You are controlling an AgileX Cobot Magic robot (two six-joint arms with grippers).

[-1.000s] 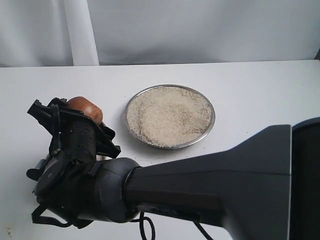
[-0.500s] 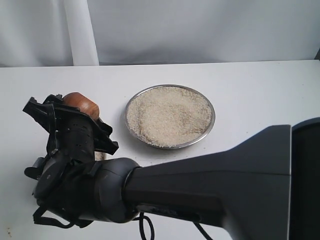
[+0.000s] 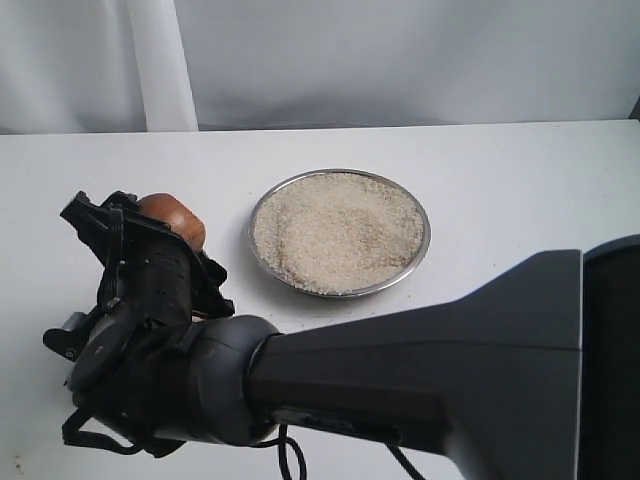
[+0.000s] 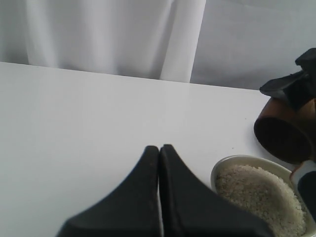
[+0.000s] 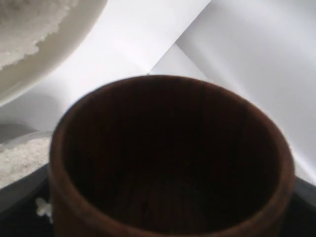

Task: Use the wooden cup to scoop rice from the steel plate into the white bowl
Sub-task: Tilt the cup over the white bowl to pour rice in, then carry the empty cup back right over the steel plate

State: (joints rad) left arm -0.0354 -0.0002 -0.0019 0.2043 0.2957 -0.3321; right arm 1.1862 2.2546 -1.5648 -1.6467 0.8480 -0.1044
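The steel plate [image 3: 427, 238] sits at the middle of the white table [image 3: 520, 180], filled almost to its rim with a flat heap of rice [image 3: 340, 235]. The right arm [image 3: 450, 370] reaches across the near side of the table to the left of the plate; its right gripper [image 3: 150, 232] has the jaws spread wide and clamped on the sides of the wooden cup [image 3: 173, 214]. The cup is lifted off the table and tipped over, just left of the plate and apart from it. In the left wrist view the cup's dark mouth slants downward above the white bowl [image 4: 237, 160] without touching it; the bowl holds a layer of rice. The right wrist view looks straight into the cup, whose brown inside looks empty; the bowl's pale wall shows just beside it. The left gripper [image 4: 159, 149] hangs above the table with its two black fingers pressed together, holding nothing; a pale curtain [image 3: 400, 60] closes the far side.
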